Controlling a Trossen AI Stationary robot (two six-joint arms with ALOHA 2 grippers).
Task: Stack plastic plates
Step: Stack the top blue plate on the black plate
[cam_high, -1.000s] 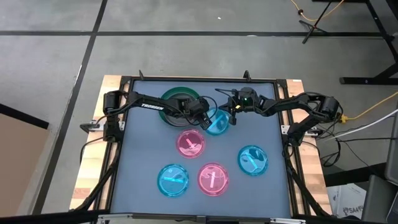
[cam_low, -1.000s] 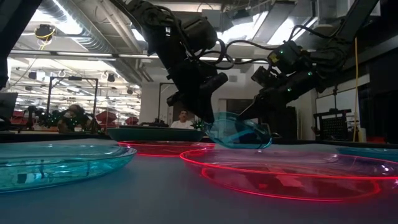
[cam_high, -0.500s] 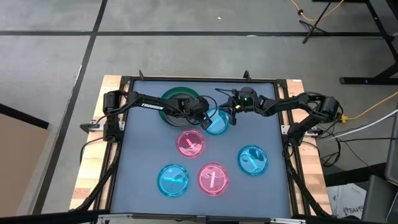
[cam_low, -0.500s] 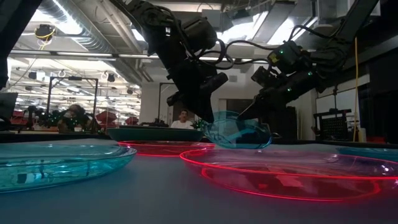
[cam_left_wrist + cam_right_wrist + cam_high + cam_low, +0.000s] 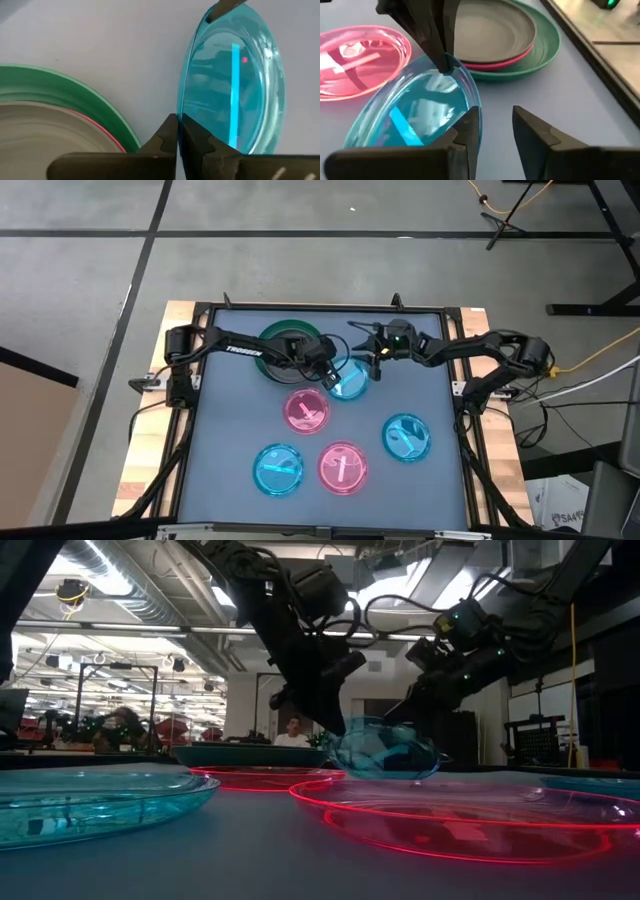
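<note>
Grey tabletop (image 5: 230, 470) carries the plastic plates, and the dark green plate (image 5: 271, 335) at its far edge serves as landmark. Nearest the front edge, well apart from the green plate, lie a cyan plate (image 5: 279, 469) and a translucent pink plate (image 5: 342, 467) side by side, with another cyan plate (image 5: 407, 437) off to the right. Closer to the green plate rests a second translucent pink plate (image 5: 307, 410). Just beside the green plate, on its right, a third cyan plate (image 5: 349, 377) sits tilted, one edge lifted off the tabletop. The left hand (image 5: 326, 372) reaches across the green plate from the left, angled down, its fingers pressed together on that tilted plate's rim nearest the green plate. The right hand (image 5: 372, 363) comes in low from the right, its fingers spread at the plate's opposite rim. Inside the green plate lie a solid pink plate (image 5: 512, 56) and on it a dark grey plate (image 5: 490, 28).
</note>
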